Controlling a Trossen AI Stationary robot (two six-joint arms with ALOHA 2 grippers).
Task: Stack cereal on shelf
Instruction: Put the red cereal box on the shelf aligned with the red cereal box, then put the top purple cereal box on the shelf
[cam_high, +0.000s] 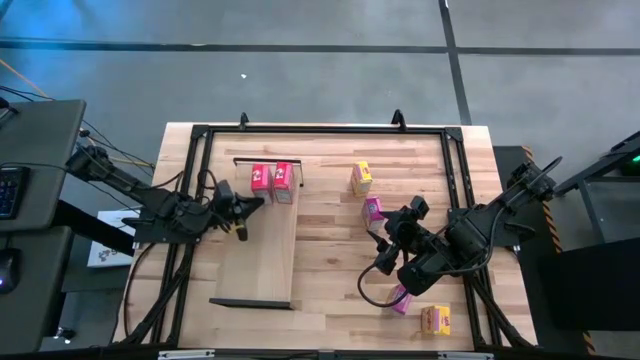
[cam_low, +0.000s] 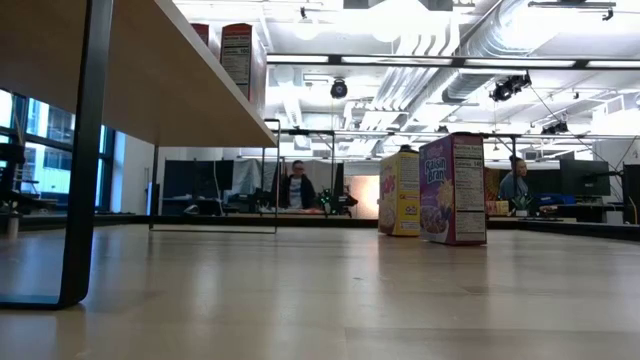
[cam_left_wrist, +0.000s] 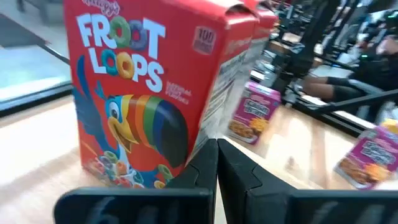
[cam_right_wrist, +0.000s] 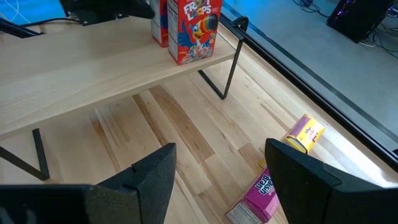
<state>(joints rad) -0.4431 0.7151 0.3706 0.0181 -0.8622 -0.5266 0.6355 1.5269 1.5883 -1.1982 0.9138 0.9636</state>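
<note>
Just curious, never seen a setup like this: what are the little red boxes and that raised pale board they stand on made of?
The red Froot Loops boxes look like thin glossy printed cardboard, with folded top flaps. The raised pale shelf board seems to be light matte wood, showing grain, on thin black legs, probably metal.

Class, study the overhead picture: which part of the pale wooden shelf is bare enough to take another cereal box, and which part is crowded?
The pale wooden shelf is bare from the shut left gripper to its near black rail. Its far end is crowded: two red cereal boxes stand there together.
</note>
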